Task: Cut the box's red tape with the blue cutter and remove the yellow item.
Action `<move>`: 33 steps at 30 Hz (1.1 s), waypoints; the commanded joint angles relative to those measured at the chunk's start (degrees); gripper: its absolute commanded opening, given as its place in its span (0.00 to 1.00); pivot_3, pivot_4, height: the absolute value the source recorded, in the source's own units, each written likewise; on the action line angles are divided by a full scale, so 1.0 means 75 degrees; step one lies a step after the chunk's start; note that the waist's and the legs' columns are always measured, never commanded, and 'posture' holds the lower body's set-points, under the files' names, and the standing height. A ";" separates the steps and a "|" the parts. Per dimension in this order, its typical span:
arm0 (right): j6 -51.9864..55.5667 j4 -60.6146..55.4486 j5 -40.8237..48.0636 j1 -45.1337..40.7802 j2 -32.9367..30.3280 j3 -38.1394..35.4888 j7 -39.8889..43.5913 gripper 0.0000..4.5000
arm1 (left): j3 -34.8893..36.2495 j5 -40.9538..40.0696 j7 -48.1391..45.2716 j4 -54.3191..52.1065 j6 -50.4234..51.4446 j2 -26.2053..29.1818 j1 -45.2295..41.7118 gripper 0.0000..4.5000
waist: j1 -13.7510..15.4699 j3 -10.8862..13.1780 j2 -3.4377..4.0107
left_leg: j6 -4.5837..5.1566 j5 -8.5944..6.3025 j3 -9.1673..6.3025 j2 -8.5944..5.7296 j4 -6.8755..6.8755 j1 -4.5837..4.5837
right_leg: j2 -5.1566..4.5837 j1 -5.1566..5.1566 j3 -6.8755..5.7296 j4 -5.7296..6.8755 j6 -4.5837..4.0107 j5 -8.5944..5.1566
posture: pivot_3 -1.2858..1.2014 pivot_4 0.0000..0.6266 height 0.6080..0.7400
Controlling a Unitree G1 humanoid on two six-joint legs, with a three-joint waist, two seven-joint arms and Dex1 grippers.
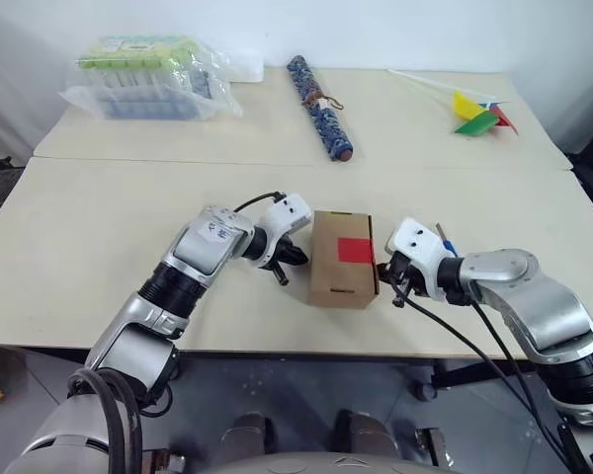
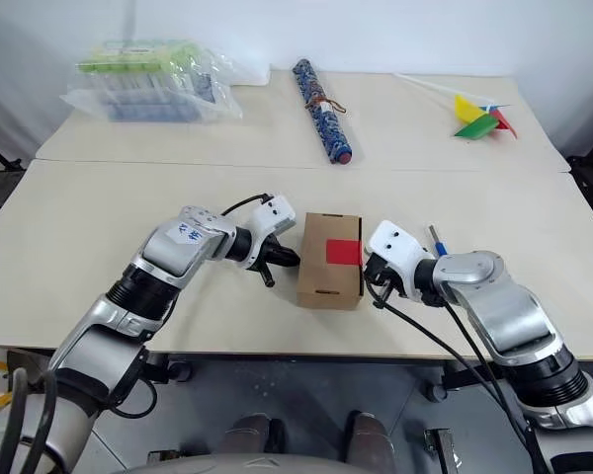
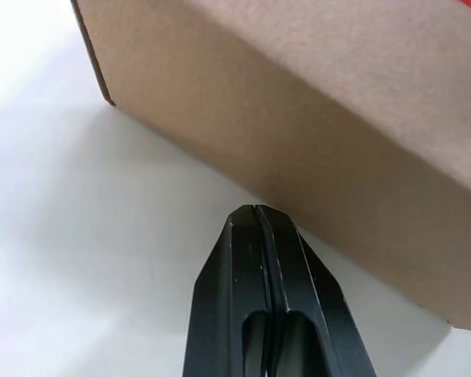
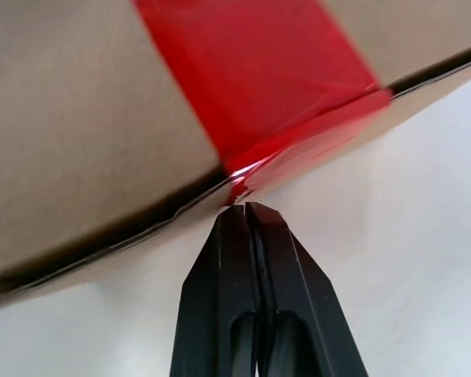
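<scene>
Tabletop [image 1: 99, 247]: blue cutter [image 1: 443, 237] (mostly hidden) lies behind right claw [image 1: 384, 279].

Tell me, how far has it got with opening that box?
Barely started. The red tape looks uncut and the box closed. Right now the left gripper and right gripper, both shut and empty, flank the box. The blue cutter lies unpicked behind the right wrist. Cutting and emptying remain.

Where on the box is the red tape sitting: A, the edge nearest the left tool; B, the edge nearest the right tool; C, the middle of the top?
B: the red tape wraps over the box edge right at the shut right tool.
</scene>
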 commanded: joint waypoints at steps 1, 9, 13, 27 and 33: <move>-0.0507 0.0212 -0.0438 -0.0011 -0.0268 -0.0113 -0.0143 0.01 | 0.0288 0.0042 -0.0061 -0.0219 -0.0063 0.0255 -0.0025 0.00 | -0.0004 0.0000 0.0000 | 0.0000 0.0000 0.0000 0.0000 0.0000 0.0000 | 0.0000 0.0000 0.0000 0.0000 0.0000 0.0000 | 0.52 0.24 1.00; -0.0727 0.0416 -0.0466 -0.0195 -0.0711 -0.1437 -0.0489 0.01 | 0.0886 -0.0080 -0.0597 0.0064 -0.0609 0.1131 -0.0537 0.00 | 0.0009 0.0000 0.0000 | 0.0000 0.0000 0.0002 0.0002 0.0000 -0.0002 | 0.0000 -0.0005 0.0000 0.0002 0.0000 0.0000 | 0.52 0.24 1.00; 0.0084 -0.0382 0.0131 -0.0422 -0.0687 -0.1846 -0.0281 0.07 | 0.1087 -0.0268 -0.0907 0.0121 -0.0968 0.0927 -0.0824 0.00 | 0.0026 0.0000 0.0000 | 0.0000 0.0000 -0.0003 0.0001 0.0004 -0.0002 | 0.0000 0.0003 -0.0003 -0.0001 0.0000 0.0000 | 0.52 0.24 1.00; 0.5635 -0.1491 0.1932 -0.2318 0.0477 -0.2113 -0.1207 0.99 | 0.0662 -0.0181 -0.2249 0.1369 -0.2192 -0.0074 -0.1716 0.00 | 0.0021 0.0000 0.0000 | 0.0000 0.0000 -0.0003 0.0003 0.0008 -0.0003 | 0.0002 -0.0004 -0.0003 0.0015 -0.0001 0.0000 | 0.52 0.24 1.00; 0.5845 -0.0744 0.2007 -0.2414 0.1355 -0.2202 -0.2463 0.99 | 0.0360 0.0207 -0.2578 0.2083 -0.2775 -0.0302 -0.1874 0.00 | -0.0016 0.0000 0.0001 | 0.0001 -0.0001 0.0002 0.0000 0.0008 -0.0008 | 0.0001 -0.0016 0.0000 0.0030 -0.0001 0.0000 | 0.52 0.24 1.00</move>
